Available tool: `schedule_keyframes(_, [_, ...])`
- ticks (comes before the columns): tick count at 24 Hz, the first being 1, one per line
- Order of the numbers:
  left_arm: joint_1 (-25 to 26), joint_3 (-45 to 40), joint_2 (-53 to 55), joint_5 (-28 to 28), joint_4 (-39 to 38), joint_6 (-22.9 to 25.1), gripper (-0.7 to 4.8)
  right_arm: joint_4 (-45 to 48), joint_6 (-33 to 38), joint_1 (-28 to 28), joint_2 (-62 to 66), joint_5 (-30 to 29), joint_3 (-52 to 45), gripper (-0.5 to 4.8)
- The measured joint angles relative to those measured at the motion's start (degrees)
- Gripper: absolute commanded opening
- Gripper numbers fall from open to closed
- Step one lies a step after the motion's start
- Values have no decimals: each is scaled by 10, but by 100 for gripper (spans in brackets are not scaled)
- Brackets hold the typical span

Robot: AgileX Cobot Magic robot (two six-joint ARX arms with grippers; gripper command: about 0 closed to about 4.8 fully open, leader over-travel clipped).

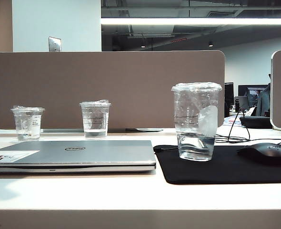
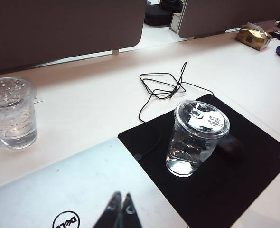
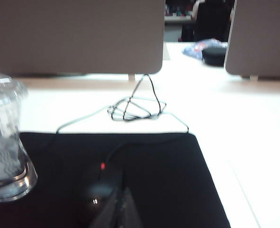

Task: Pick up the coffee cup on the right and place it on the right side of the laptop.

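While the coffee cup stands upright on the black mat just right of the laptop, both grippers, left and right, hang empty, fingers together; best left undisturbed, clear of the mouse.

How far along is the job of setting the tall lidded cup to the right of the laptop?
Done: the coffee cup stands upright on the black mouse mat, right of the laptop. In hand: nothing; the left tool and the right tool are shut, empty. Left: nothing visible.
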Motion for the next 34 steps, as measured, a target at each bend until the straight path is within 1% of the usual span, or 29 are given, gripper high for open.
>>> schedule_keyframes(4, [0, 0, 0, 0, 0, 0, -5, -9, 28, 1, 0, 35, 0, -8])
schedule_keyframes(6, [0, 0, 0, 0, 0, 0, -5, -7, 31, 1, 0, 37, 0, -8])
schedule_keyframes(7, [0, 0, 0, 0, 0, 0, -5, -6, 31, 2, 0, 37, 0, -3])
schedule_keyframes(9, [0, 0, 0, 0, 0, 0, -5, -2, 31, 1, 0, 38, 0, 25])
schedule_keyframes(12, [0, 0, 0, 0, 0, 0, -5, -2, 32, 1, 0, 54, 0, 25])
schedule_keyframes(27, [0, 0, 0, -1, 2, 0, -5, -5, 32, 1, 0, 56, 0, 25])
schedule_keyframes(29, [2, 0, -2, -10, 1, 0, -5, -5, 32, 1, 0, 55, 0, 25])
schedule_keyframes(30, [6, 0, -15, -30, -7, 0, -5, -5, 32, 1, 0, 56, 0, 25])
schedule_keyframes(32, [13, 0, -28, -46, -5, 1, -6, -5, 32, 1, 0, 56, 0, 25])
schedule_keyframes(34, [22, -5, -38, -50, 4, 4, -6, -5, 32, 1, 0, 56, 0, 25])
